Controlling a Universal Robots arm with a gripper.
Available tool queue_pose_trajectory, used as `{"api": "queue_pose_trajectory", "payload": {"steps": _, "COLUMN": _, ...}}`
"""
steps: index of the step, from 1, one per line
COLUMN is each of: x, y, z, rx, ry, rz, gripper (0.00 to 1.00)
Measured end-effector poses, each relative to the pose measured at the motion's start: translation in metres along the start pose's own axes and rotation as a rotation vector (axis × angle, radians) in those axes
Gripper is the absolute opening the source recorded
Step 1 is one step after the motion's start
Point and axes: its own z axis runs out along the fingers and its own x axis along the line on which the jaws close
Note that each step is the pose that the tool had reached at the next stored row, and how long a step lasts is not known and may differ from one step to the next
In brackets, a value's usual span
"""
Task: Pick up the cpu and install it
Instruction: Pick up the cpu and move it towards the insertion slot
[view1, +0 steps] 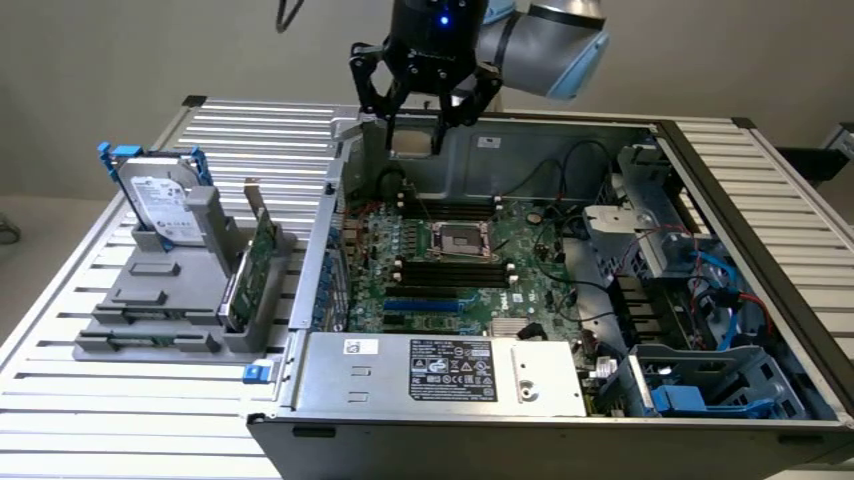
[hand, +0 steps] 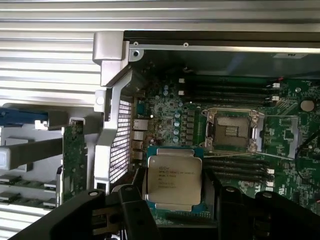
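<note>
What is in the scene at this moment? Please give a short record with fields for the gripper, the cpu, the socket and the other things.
gripper: hangs over the open computer case, shut on the cpu
cpu: held flat between the fingers, its metal top toward the wrist camera, not yet installed
socket: on the motherboard inside the case, empty, apart from the cpu
hard drive: upright in a grey stand, outside the case at the exterior view's left
</note>
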Motion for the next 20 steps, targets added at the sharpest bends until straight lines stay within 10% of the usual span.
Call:
{"api": "queue_pose_trajectory", "payload": {"steps": 13, "x": -0.061, "y": 0.0061, "z": 0.0124, "rx": 0.0017, "ry": -0.0008, "rz": 0.000, "gripper": 0.55}}
{"api": "queue_pose_trajectory", "payload": {"steps": 20, "x": -0.071, "y": 0.0081, "z": 0.0242, "rx": 0.0019, "ry": -0.0007, "rz": 0.000, "gripper": 0.55}}
